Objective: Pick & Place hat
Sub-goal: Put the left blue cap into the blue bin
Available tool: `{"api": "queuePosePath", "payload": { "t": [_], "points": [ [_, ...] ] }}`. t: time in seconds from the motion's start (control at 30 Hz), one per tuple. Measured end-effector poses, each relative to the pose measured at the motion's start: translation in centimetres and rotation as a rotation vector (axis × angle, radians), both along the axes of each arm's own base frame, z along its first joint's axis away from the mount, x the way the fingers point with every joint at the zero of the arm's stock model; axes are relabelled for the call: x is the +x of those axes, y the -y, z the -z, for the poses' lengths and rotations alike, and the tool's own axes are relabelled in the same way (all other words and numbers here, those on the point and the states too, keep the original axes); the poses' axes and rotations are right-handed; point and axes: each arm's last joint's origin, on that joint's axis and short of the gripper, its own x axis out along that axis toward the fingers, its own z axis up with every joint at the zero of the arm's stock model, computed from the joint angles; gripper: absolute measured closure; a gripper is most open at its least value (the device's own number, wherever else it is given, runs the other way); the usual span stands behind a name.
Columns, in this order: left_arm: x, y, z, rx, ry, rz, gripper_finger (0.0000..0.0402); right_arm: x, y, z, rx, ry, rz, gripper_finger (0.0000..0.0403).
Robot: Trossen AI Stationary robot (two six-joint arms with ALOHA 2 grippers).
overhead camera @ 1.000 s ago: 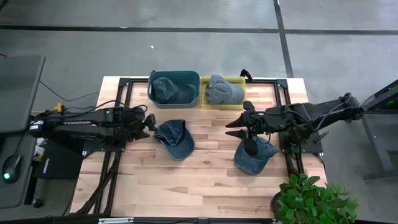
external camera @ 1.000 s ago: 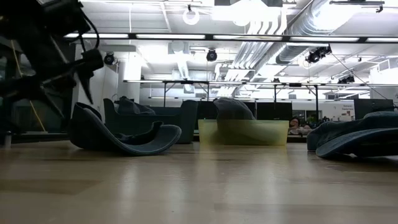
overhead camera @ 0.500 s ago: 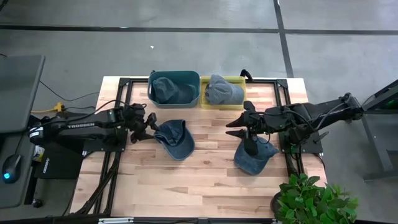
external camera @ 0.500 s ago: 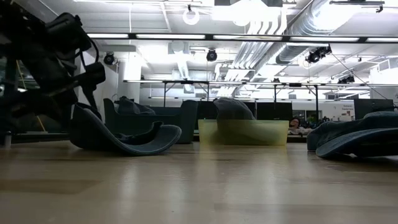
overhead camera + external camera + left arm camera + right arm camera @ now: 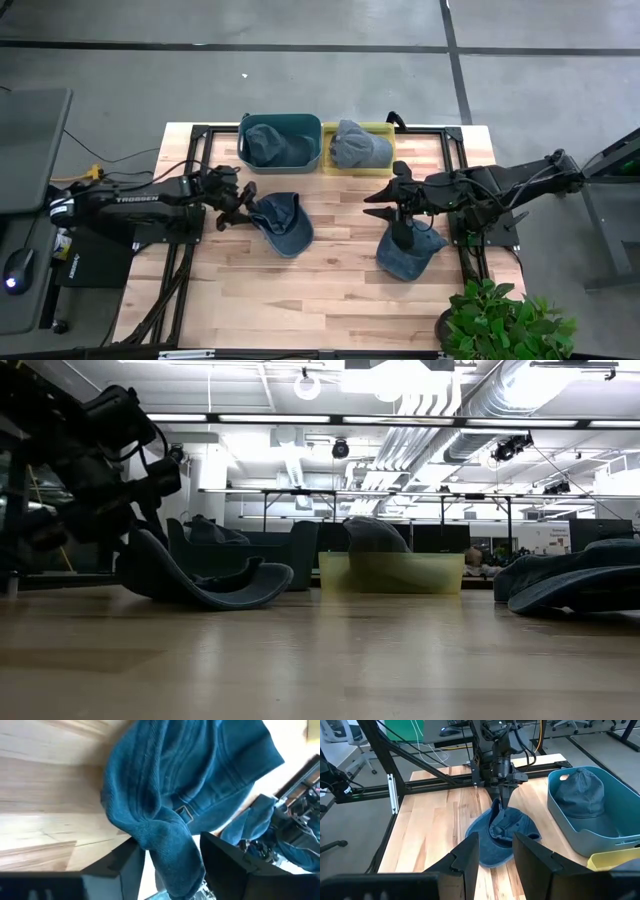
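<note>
Wooden counter [image 5: 330, 290], two bins at far edge: teal bin [image 5: 281, 142] and yellow bin [image 5: 360, 148], a cap in each. Blue hat [image 5: 281, 221] lies left of centre. Left end effector [image 5: 243, 205] straddles its rim, fingers partly closed around the fabric. Right end effector [image 5: 383, 206], parted and empty, hangs beside a second hat [image 5: 408, 253].

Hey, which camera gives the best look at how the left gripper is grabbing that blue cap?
The left wrist view: the cap fills it, a fold of cloth between the left gripper fingers. The high view shows the gripper at the cap's edge; the low view shows it side-on; the right wrist view sees both from afar.
</note>
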Motion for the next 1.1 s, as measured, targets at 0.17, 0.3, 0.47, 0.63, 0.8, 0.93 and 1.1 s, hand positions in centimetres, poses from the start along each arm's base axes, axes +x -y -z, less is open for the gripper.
{"api": "queuePosePath", "payload": {
  "t": [0.17,0.3,0.47,0.63,0.8,0.93,1.1],
  "points": [
    [0.2,-0.1,0.2,-0.007,-0.01,0.005,0.0274,0.0,0.0,0.0,0.0,-0.001,0.0,0.0289],
    [0.2,-0.1,0.2,0.002,-0.009,0.011,0.0342,0.0,0.0,0.1,0.004,-0.006,-0.001,0.0289],
    [0.2,-0.1,0.2,0.035,-0.002,0.039,0.0388,-0.1,0.0,0.1,0.003,-0.014,-0.001,0.0289],
    [0.4,-0.1,-0.2,0.064,0.016,0.067,0.0395,-0.1,0.0,0.1,0.005,-0.014,-0.001,0.0289],
    [1.0,-0.4,-1.8,0.146,0.078,0.115,0.0397,-0.1,0.0,0.1,0.005,-0.014,-0.001,0.0289],
    [1.6,-0.6,-3.7,0.221,0.136,0.157,0.0398,-0.1,0.0,0.1,0.005,-0.014,-0.001,0.0289],
    [2.3,-0.8,-6.4,0.292,0.224,0.209,0.0398,-0.1,0.0,0.1,0.009,-0.013,0.001,0.0289]
  ]
}}
